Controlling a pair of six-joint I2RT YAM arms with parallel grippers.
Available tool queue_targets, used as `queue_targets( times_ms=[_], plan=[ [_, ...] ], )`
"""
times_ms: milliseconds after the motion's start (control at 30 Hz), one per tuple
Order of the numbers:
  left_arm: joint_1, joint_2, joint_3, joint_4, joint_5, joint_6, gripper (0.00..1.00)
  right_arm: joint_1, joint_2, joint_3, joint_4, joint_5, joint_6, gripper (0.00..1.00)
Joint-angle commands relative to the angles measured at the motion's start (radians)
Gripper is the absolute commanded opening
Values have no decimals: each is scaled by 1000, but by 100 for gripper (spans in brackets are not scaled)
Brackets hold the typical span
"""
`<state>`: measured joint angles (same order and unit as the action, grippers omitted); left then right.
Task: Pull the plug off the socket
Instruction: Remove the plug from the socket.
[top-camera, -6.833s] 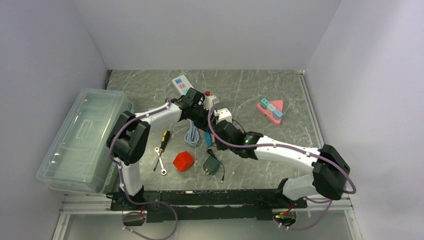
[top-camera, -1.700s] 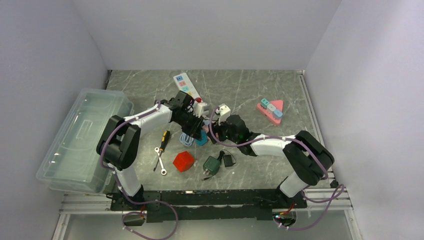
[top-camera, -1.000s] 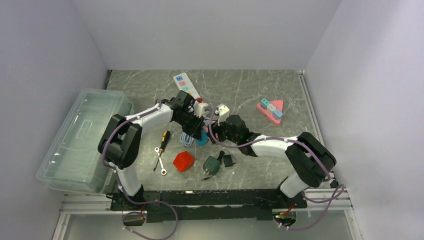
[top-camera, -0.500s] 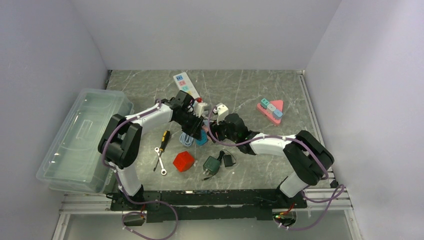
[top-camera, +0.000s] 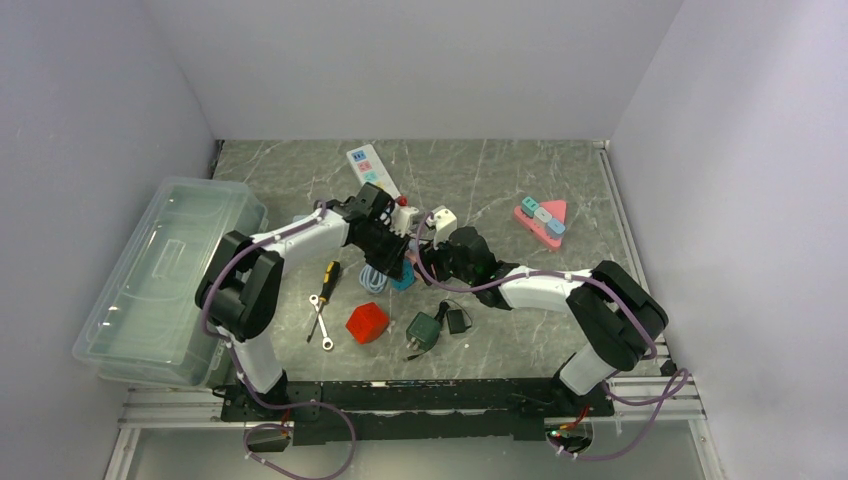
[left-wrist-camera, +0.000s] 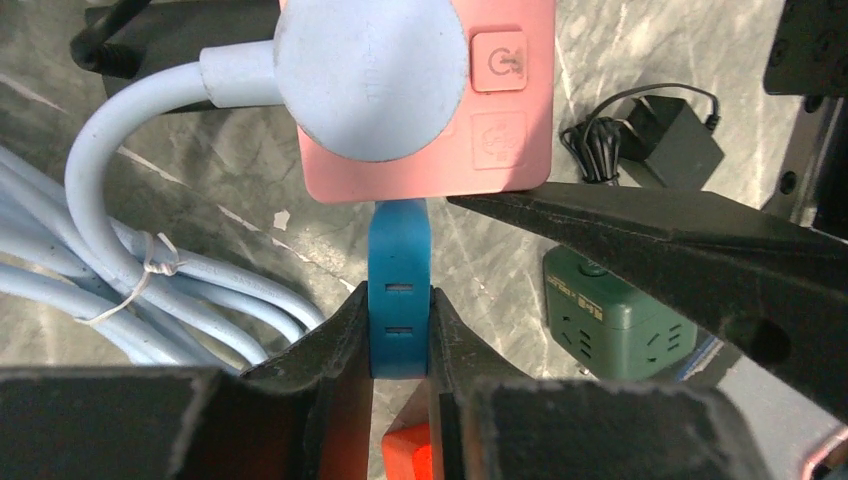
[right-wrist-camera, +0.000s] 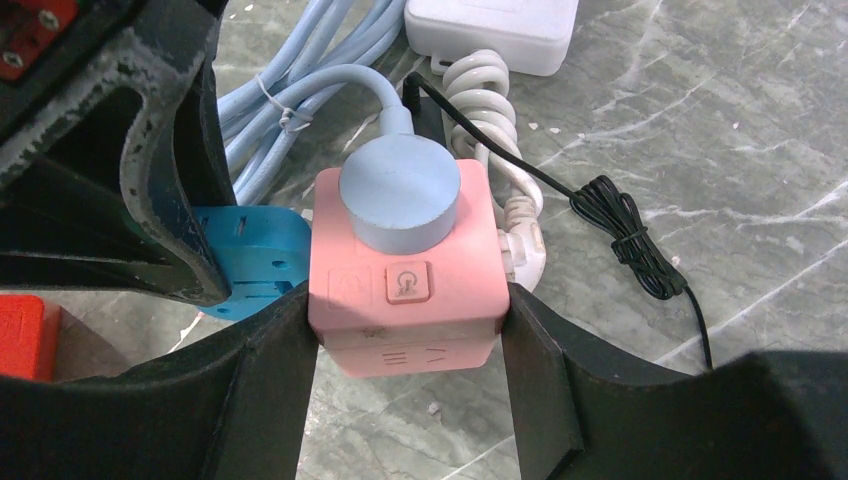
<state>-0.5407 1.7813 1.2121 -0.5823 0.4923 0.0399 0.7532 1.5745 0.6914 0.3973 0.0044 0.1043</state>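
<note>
A pink cube socket (right-wrist-camera: 405, 290) hangs just above the table between the two arms. A round light-blue plug (right-wrist-camera: 400, 205) with its cable sits on the socket's top face. A blue plug (left-wrist-camera: 400, 290) sticks out of one side and still touches the pink body (left-wrist-camera: 430, 130). My left gripper (left-wrist-camera: 400, 312) is shut on the blue plug, one finger on each flat face. My right gripper (right-wrist-camera: 405, 325) is shut on the pink socket, its fingers pressed on two opposite sides. From above, both grippers (top-camera: 395, 262) (top-camera: 428, 262) meet at the table's middle.
A coil of light-blue cable (top-camera: 378, 272) lies under the left gripper. A red cube (top-camera: 367, 322), green adapter (top-camera: 424, 330) and black adapter (top-camera: 458, 321) lie nearer the bases. A screwdriver (top-camera: 328, 277), wrench (top-camera: 320, 320), clear bin (top-camera: 165, 280), white power strip (top-camera: 368, 168) and pink toy (top-camera: 541, 220) are around.
Seconds ago the right arm reached in from nearer the bases. Over the last second its jaws have narrowed onto the pink socket. The left gripper has kept its grip on the blue plug.
</note>
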Motion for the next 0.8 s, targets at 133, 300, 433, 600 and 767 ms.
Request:
queue_targets(
  times_ms=[133,300,433,600,767],
  plan=[
    [-8,-6,16,-15,-284,-14,0,4,-20,14,18,0,12,0],
    [-6,-39,8,7,-168,15,0,3,-23,8,19,10,11,0],
    [7,-70,5,22,47,49,0,3,-22,9,20,8,15,0],
    [76,-85,4,55,257,30,0,3,-22,9,20,6,16,0],
    [90,-90,7,37,192,37,0,3,-20,10,16,6,17,0]
  ],
)
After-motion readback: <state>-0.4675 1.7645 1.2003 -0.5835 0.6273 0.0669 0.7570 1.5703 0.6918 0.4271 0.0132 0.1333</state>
